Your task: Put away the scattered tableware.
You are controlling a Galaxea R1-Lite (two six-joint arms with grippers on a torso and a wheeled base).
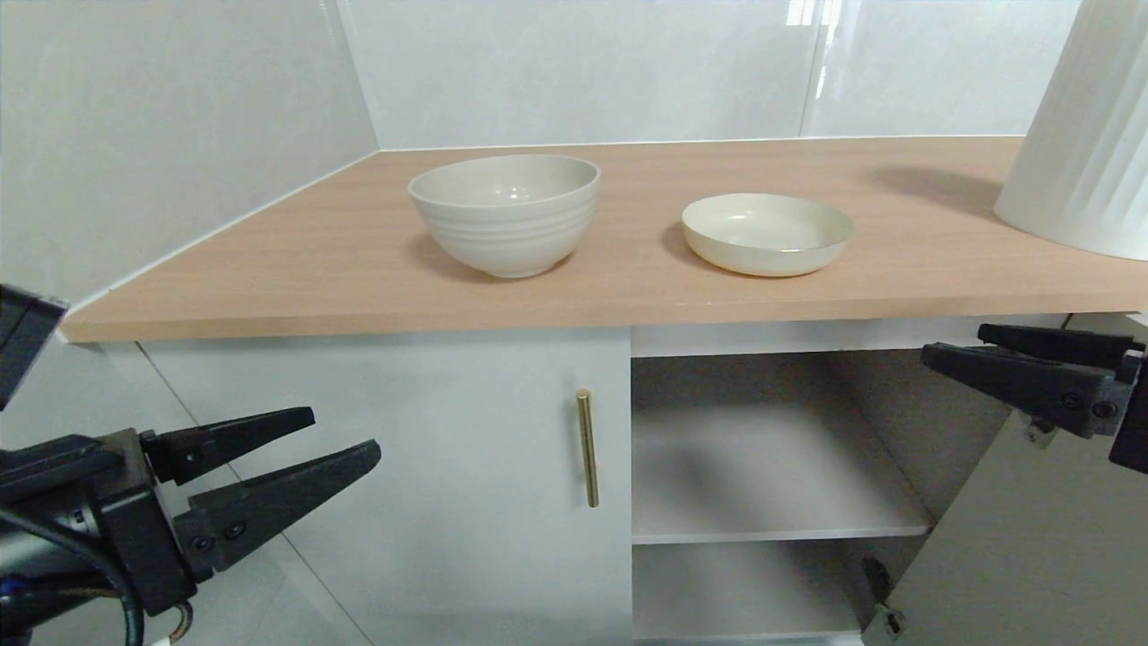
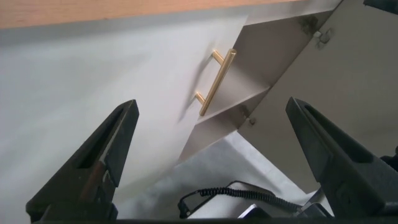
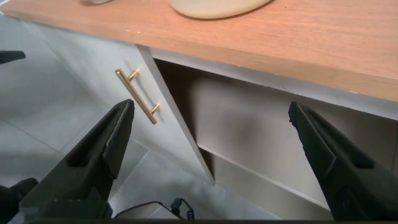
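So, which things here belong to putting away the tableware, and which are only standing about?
For the job: deep bowl; shallow dish; open cabinet shelf.
Just there: white ribbed vessel on the counter; gold handle.

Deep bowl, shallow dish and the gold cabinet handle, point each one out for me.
deep bowl (image 1: 507, 224), head view, on its ribbed outer wall
shallow dish (image 1: 767, 229), head view, on its inner floor
gold handle (image 1: 587, 449), head view, on the middle of the bar
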